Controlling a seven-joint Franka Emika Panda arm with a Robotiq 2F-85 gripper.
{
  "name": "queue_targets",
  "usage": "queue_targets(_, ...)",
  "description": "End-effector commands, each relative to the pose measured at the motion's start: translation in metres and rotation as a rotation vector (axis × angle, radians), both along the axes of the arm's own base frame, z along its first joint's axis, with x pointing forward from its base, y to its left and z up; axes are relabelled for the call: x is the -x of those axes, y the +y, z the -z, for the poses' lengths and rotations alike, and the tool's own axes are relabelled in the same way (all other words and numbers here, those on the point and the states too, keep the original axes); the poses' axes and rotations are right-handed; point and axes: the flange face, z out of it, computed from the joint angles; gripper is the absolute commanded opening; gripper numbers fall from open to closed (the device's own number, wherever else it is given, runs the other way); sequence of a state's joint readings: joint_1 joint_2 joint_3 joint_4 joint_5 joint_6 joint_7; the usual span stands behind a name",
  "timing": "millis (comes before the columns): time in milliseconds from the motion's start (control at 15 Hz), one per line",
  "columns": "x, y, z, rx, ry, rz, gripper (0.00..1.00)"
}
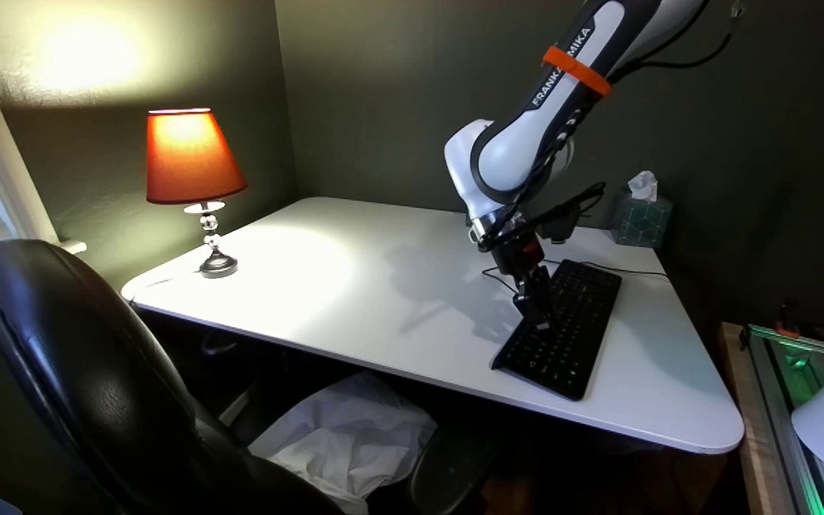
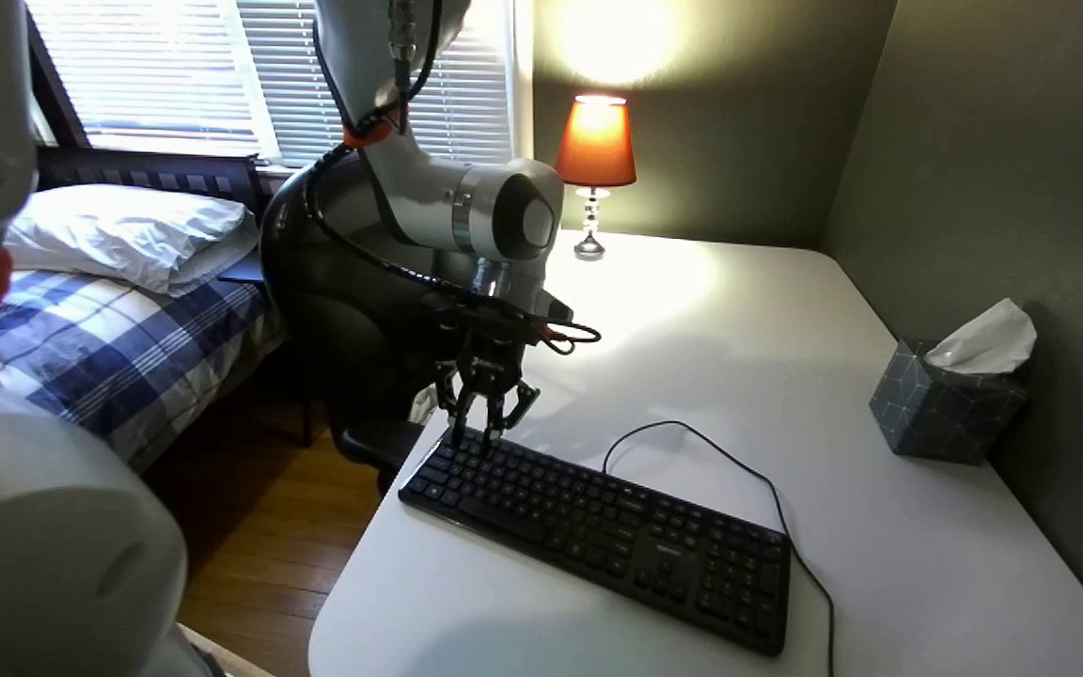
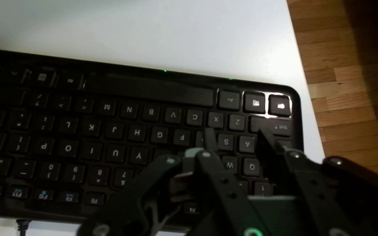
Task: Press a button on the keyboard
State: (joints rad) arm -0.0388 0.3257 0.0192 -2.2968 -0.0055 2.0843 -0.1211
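The white desk (image 1: pixel 383 300) served as the work surface. The Franka arm (image 1: pixel 537 129) reached out over it and down in both exterior views. The black keyboard (image 2: pixel 598 541) lay flat on the desk, one short end just beside the desk's edge. The gripper (image 3: pixel 236 131) was positioned over the keys toward that end.

Step in hand, as judged: the pressing itself. The fingers (image 3: pixel 210 141) appeared to be at or very near key height, with the stroke either imminent or under way. No key could be confirmed as pushed down, so completion could not be certified. The next move seemed to call for a short, straight, light push with one tip, aimed to spare the neighbouring keys, followed by a lift clear.

The fingers stood parted by a moderate gap and grasped nothing. In the wrist view, the S key (image 3: pixel 225 142) and the A key (image 3: pixel 247 143) showed within that gap. One tip overlapped the key between F and S (image 3: pixel 199 139); the other appeared just past the A key, toward the keyboard's end. Whether either tip bore on a key or hovered just above could not be determined.
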Motion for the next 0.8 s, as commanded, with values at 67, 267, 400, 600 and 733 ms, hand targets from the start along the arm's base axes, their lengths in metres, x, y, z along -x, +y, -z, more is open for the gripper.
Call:
queue_targets(67, 0.014, 0.003, -0.021, -0.001, -0.084, 0.002, 0.78)
queue_targets(267, 0.017, 0.006, -0.032, 0.013, -0.131, 0.006, 0.99)
queue_targets(400, 0.02, 0.009, -0.038, 0.02, -0.157, 0.006, 1.0)
queue_targets(600, 0.024, 0.012, -0.047, 0.029, -0.192, 0.009, 1.0)
queue_targets(733, 0.028, 0.014, -0.052, 0.036, -0.214, 0.014, 1.0)
